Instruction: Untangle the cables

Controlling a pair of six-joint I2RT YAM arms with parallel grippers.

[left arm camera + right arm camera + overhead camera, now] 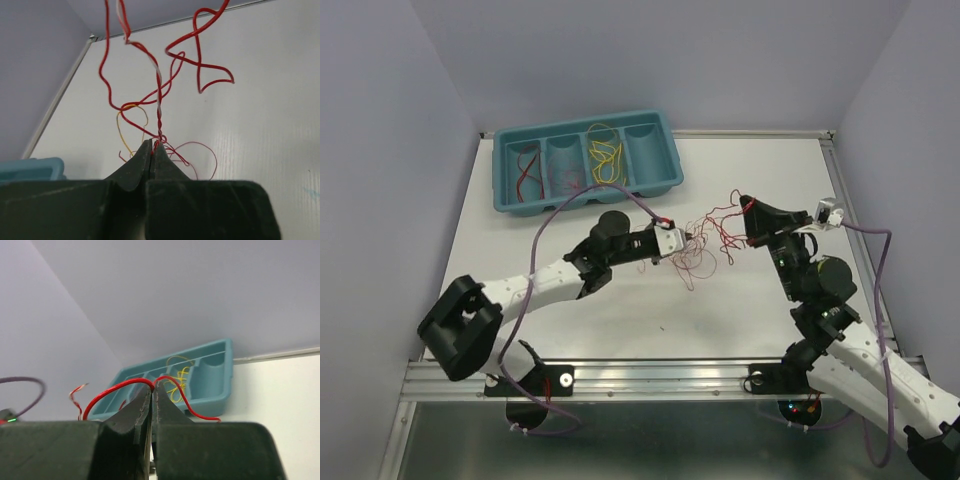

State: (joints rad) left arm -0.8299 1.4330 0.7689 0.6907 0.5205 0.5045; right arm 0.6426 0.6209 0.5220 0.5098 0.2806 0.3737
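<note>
Cables span left hand to right hand, inside table edges.

- No text, label, brand, number or sign can be read — neither in the top view nor in the two wrist views.
</note>
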